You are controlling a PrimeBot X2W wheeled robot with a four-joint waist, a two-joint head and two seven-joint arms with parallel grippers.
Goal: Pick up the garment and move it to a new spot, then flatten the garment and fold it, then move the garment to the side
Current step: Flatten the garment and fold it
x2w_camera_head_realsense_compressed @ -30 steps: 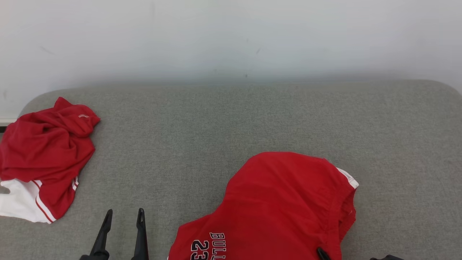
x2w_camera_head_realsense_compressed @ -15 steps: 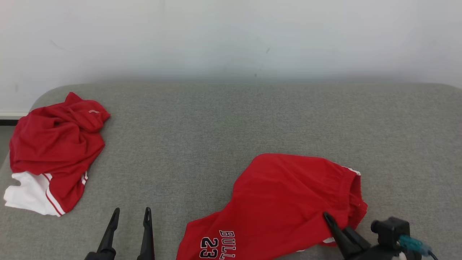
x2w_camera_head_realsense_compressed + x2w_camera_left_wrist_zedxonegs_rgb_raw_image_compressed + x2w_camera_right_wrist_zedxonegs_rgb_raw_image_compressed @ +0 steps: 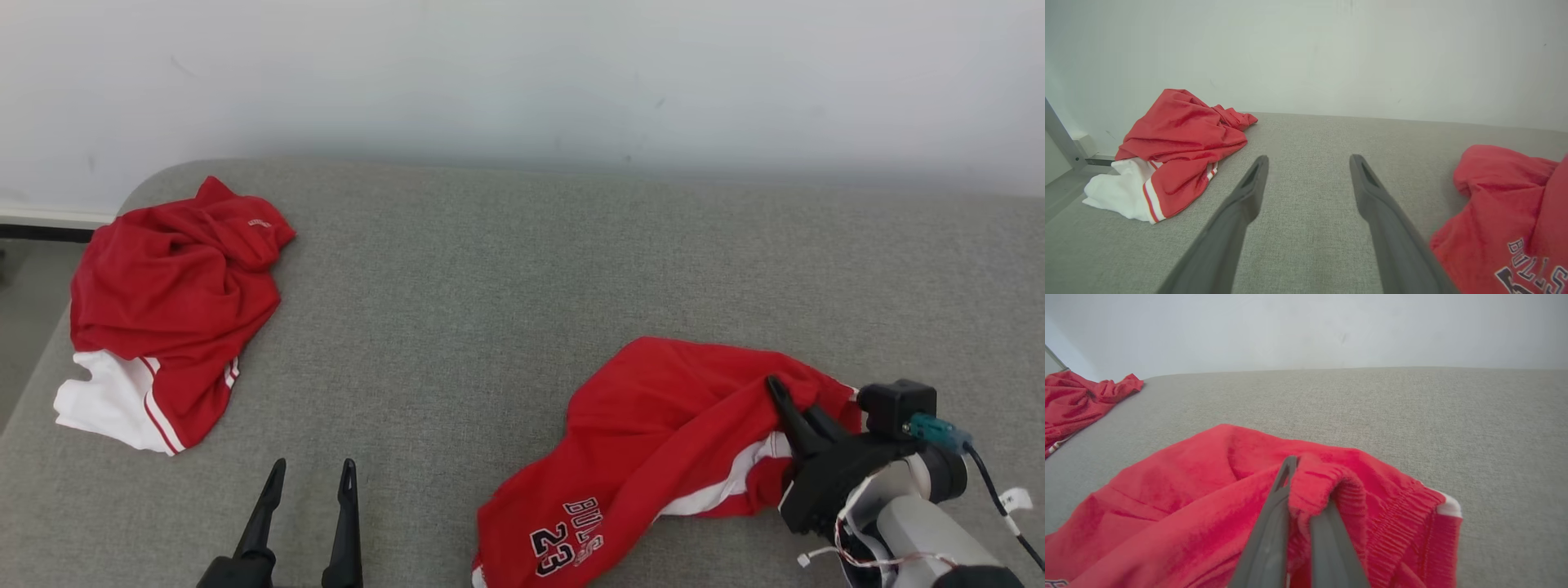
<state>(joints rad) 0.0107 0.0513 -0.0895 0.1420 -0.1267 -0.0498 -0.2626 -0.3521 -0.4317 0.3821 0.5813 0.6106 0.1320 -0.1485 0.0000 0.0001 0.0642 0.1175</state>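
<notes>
Red "BULLS 23" basketball shorts (image 3: 653, 425) lie crumpled near the front right edge of the grey fabric-covered surface (image 3: 490, 269), with the right gripper (image 3: 774, 387) clamped together on their ribbed elastic waistband (image 3: 1392, 510). The left gripper (image 3: 314, 467) hovers empty over the front edge, fingers spread apart. A second red-and-white garment (image 3: 175, 294) is heaped at the far left corner, well apart from the shorts.

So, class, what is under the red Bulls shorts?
Grey padded surface shows around the shorts; the right hand pinches their waistband. Anything beneath the cloth is covered.
</notes>
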